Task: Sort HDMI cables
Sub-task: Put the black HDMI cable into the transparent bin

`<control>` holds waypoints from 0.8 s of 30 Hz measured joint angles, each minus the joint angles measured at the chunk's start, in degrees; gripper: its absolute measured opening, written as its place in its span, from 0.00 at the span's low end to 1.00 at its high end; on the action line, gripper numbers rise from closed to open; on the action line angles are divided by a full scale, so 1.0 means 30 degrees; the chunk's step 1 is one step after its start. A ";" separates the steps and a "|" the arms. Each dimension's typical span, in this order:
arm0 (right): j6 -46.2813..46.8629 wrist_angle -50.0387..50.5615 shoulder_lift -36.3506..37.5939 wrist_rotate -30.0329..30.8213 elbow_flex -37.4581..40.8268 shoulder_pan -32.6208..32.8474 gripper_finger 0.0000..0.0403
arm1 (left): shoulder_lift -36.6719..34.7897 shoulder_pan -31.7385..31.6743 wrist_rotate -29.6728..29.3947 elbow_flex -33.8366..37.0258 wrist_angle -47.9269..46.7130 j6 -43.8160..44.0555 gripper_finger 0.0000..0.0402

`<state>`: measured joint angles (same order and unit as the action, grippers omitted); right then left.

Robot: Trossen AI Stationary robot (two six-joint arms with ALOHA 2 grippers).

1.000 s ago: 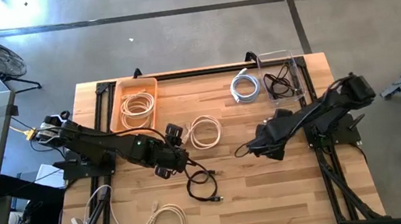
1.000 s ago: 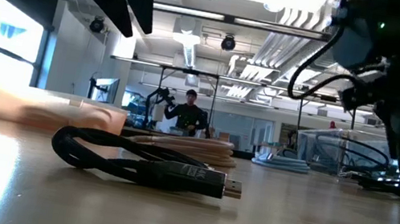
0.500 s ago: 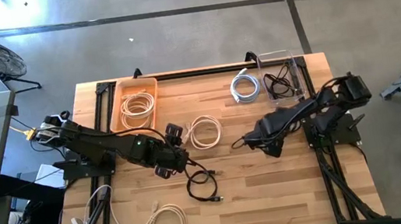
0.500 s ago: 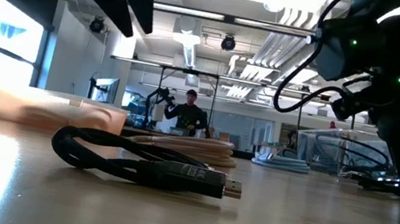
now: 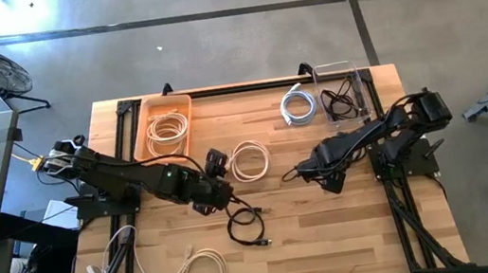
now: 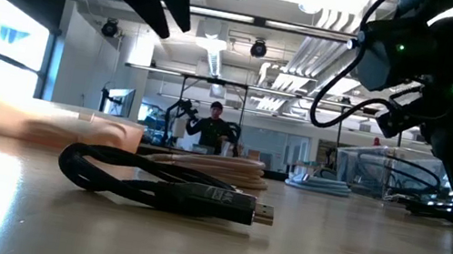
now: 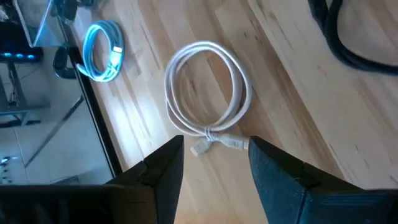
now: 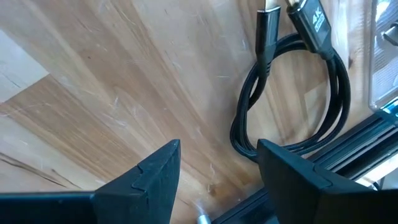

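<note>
Grippers: left gripper point(image 5: 216, 164) and right gripper point(image 5: 299, 174) both spread, empty.
Nearest: cream coil point(image 7: 208, 93) just ahead of left fingers, plugs toward them.
Farther: black cable point(image 5: 248, 226) beside left gripper, toward table front.
Nearer arm: left.

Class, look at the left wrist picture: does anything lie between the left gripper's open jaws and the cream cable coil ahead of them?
Nothing visible does. Only bare wooden table separates the left gripper from the cream cable coil.

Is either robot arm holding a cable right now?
No. The left tool is open above the cream cable, and the right tool is open, with nothing between its fingers.
</note>
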<state>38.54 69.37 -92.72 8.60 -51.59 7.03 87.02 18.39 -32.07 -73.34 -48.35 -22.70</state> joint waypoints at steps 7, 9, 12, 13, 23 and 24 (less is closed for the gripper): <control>0.0132 -0.0002 0.0003 -0.0073 0.0000 0.0036 0.51 | -0.0007 -0.0015 -0.0001 0.0000 0.0708 -0.0022 0.43; -0.0013 -0.0002 0.0010 -0.0071 0.0000 0.0036 0.51 | -0.0007 -0.0015 -0.0020 0.0000 0.0696 -0.0015 0.43; -0.0306 -0.0002 0.0010 -0.0035 0.0000 -0.0091 0.51 | -0.0007 -0.0015 -0.0102 0.0000 0.0703 -0.0008 0.43; -0.0306 -0.0001 0.0010 0.0023 0.0000 -0.0107 0.51 | -0.0007 -0.0015 -0.0088 0.0000 0.0696 -0.0015 0.43; -0.0015 0.0005 0.0010 0.0080 0.0000 -0.0095 0.51 | -0.0007 -0.0022 -0.0525 0.0000 0.0714 -0.2119 0.43; -0.0007 0.0005 0.0010 0.0079 0.0000 -0.0095 0.51 | -0.0007 -0.0022 -0.0525 0.0000 0.0777 -0.2407 0.43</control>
<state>38.52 69.38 -92.68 8.84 -51.59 6.74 87.00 18.33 -33.65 -73.34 -46.02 -29.92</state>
